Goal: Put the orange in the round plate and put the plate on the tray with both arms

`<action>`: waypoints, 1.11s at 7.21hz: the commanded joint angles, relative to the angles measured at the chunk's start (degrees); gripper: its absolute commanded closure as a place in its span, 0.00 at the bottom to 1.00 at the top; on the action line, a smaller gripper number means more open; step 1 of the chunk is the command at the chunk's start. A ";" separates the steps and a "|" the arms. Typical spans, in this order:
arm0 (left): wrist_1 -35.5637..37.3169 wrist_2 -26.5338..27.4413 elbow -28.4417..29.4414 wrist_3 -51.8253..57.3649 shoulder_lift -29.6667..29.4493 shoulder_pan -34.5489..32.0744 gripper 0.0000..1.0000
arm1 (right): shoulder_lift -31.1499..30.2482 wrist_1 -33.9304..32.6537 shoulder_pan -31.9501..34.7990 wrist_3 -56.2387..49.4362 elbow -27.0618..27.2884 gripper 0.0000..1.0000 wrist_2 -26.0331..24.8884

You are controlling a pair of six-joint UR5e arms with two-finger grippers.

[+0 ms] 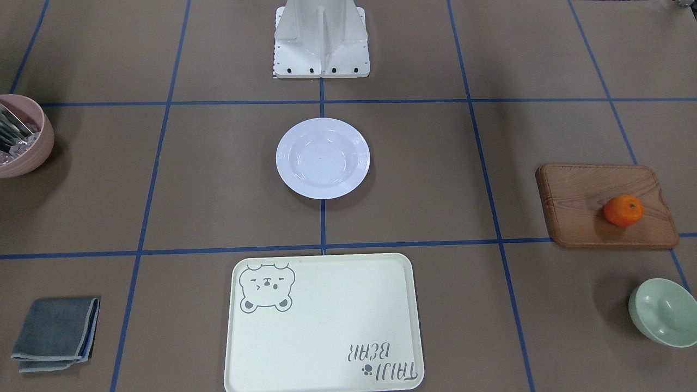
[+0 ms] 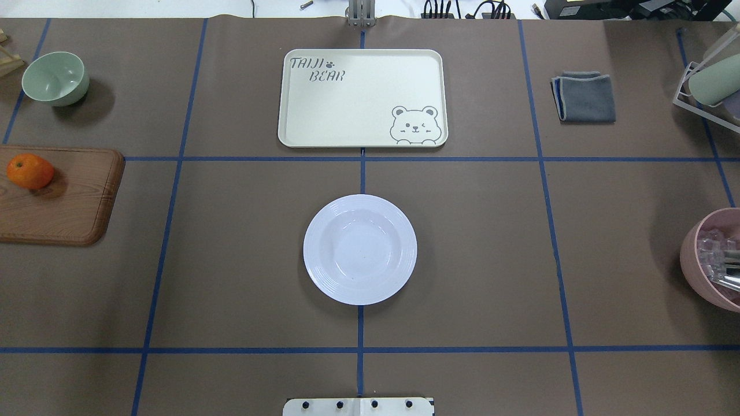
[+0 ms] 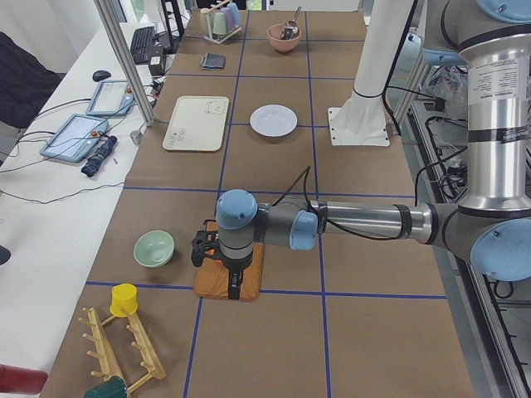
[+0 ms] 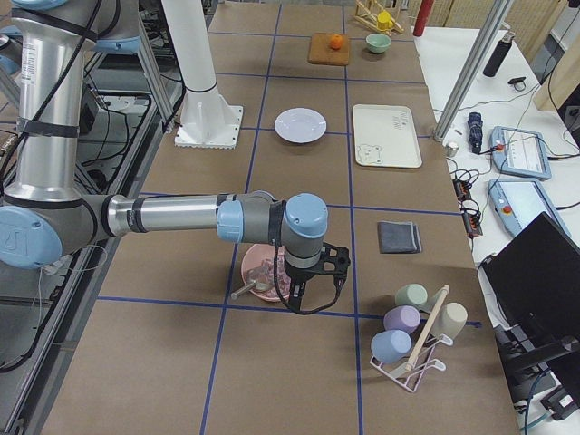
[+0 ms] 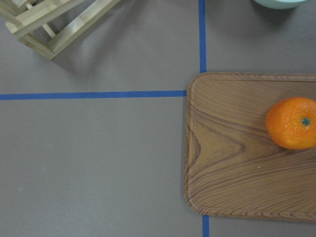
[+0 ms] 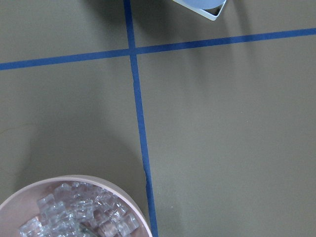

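The orange lies on a brown wooden board at the table's left end, also in the left wrist view as the orange. The white round plate sits empty at the table's centre. Beyond it lies the cream tray with nothing on it. My left gripper hangs above the board's outer end, and I cannot tell whether it is open or shut. My right gripper hovers by a pink bowl at the other end; its state is likewise unclear.
A mint-green bowl stands beyond the board, near a wooden rack. The pink bowl holds clear cubes and a utensil. A folded grey cloth lies right of the tray, and a mug rack stands at the right end.
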 commanded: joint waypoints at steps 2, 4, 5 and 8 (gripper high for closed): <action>-0.01 0.00 -0.70 -0.07 -0.37 0.00 0.02 | 0.83 0.20 0.22 0.26 -1.72 0.00 0.43; 0.08 0.00 -0.70 -0.07 -0.99 0.09 0.02 | 0.92 0.20 0.39 0.27 -1.81 0.00 0.43; 0.08 0.09 -0.62 0.01 -1.17 0.18 0.02 | 0.92 0.20 0.83 0.27 -1.81 0.00 0.35; 0.08 0.09 -0.70 -0.07 -1.61 0.09 0.02 | 0.92 0.20 0.83 0.18 -1.73 0.00 0.43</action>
